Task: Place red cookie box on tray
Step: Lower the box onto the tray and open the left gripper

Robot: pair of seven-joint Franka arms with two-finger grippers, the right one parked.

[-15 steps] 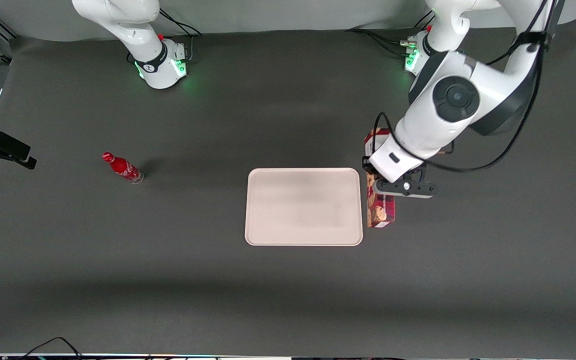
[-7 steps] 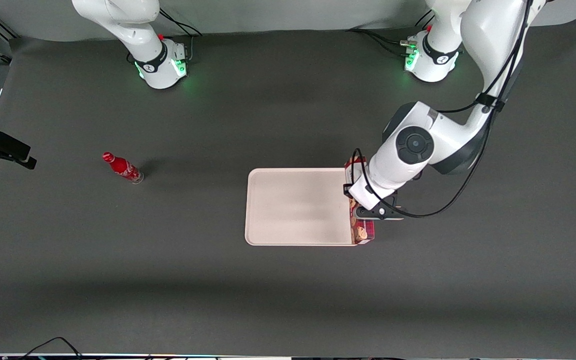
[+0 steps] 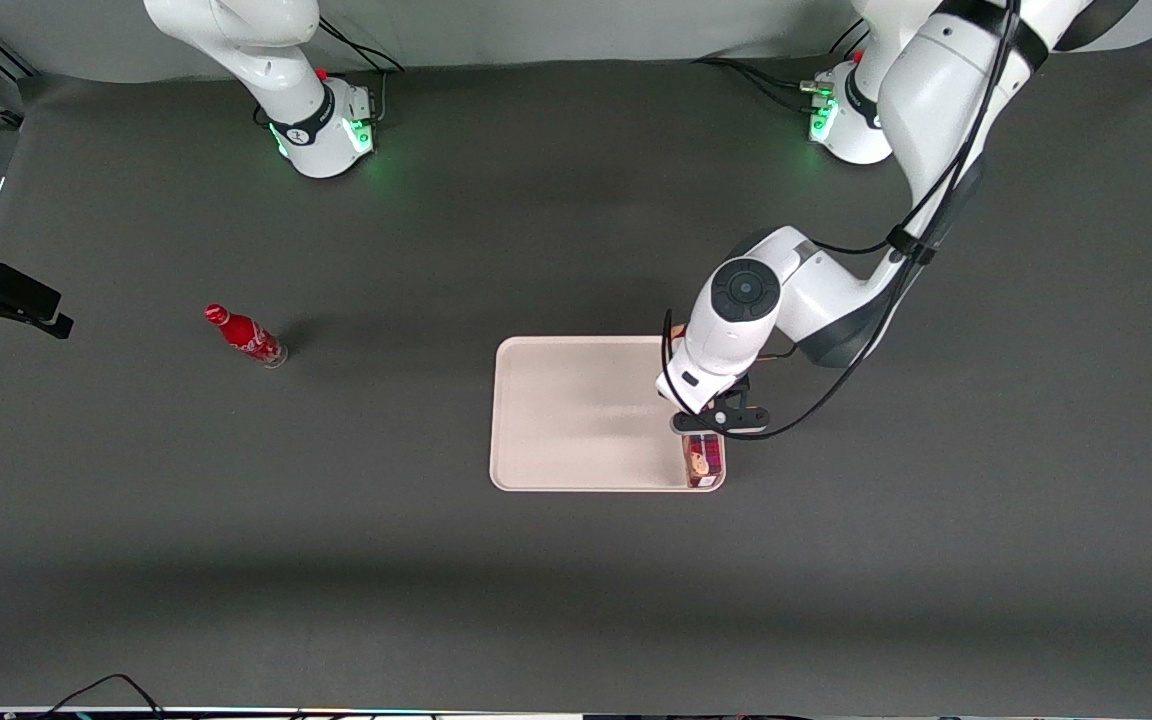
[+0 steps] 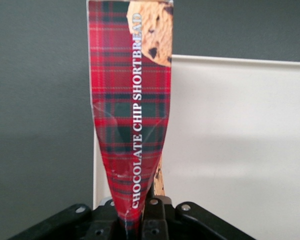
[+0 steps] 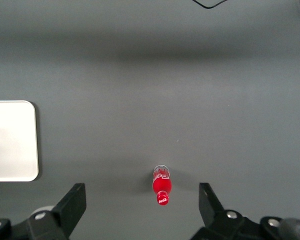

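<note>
The left arm's black two-finger gripper hangs over the working-arm end of the flat, pale pinkish-beige rectangular tray, its fingers clamped on the long, slim, dark red tartan cookie box. In the front view only the box's end nearest the camera shows below the wrist, lying along the tray's short edge, just inside the rim. In the left wrist view the carton runs straight out from the gripper, its lettered panel buckled and creased where the 2 fingers pinch it. That dent suggests thin, light cardboard that yields readily, with brittle biscuits inside; a gentler hold across the narrow sides near mid-length would likely suit it better. Whether the box already touches the tray cannot be told.
</note>
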